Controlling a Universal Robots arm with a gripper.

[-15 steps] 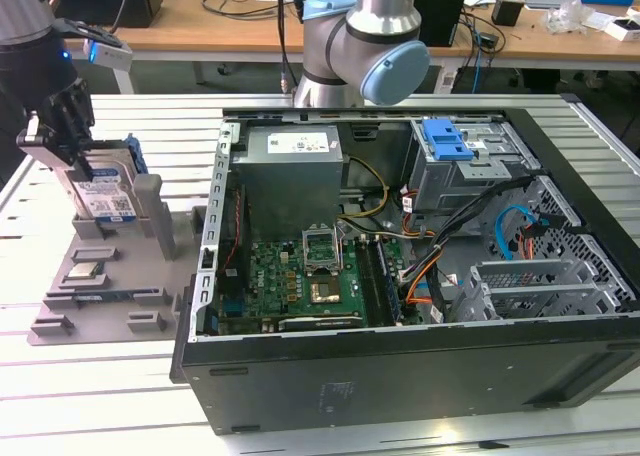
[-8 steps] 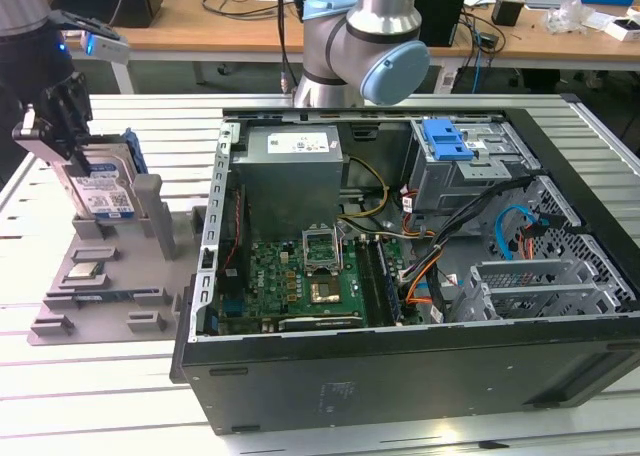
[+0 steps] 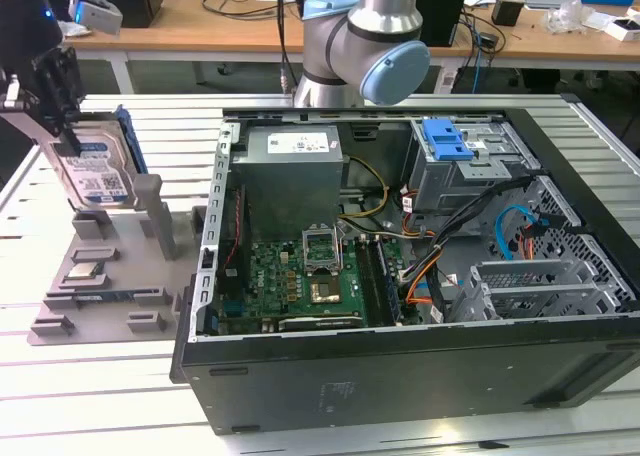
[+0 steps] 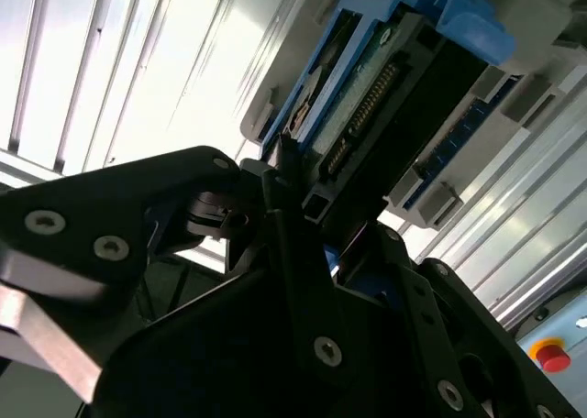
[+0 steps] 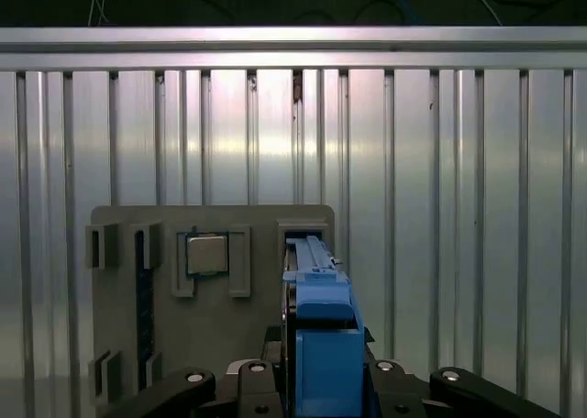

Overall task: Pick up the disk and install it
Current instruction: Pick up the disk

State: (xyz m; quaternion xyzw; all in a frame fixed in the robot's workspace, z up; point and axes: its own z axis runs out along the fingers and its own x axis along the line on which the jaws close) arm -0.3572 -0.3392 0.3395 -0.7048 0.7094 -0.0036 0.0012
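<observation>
Standing on edge at the exterior view's left, the flat silver disk in its blue plastic carrier [image 3: 95, 171] is gripped by the black jaws (we see them closed on its upper end). It sits at a slot of the grey plastic fixture tray [image 3: 100, 321] on the slatted metal table [image 3: 90, 406], well apart from the open black computer case [image 3: 400, 376].

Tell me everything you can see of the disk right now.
The disk is a flat silver drive with a white-and-blue label, framed by a blue plastic carrier. It stands upright on edge at the back of the gray holder, on the exterior view's left, outside the case. The second wrist view shows a connector strip on its end. The gripper clamps its upper part from both faces. Whether its lower edge sits in the holder's slot or just above it, I cannot tell.
</observation>
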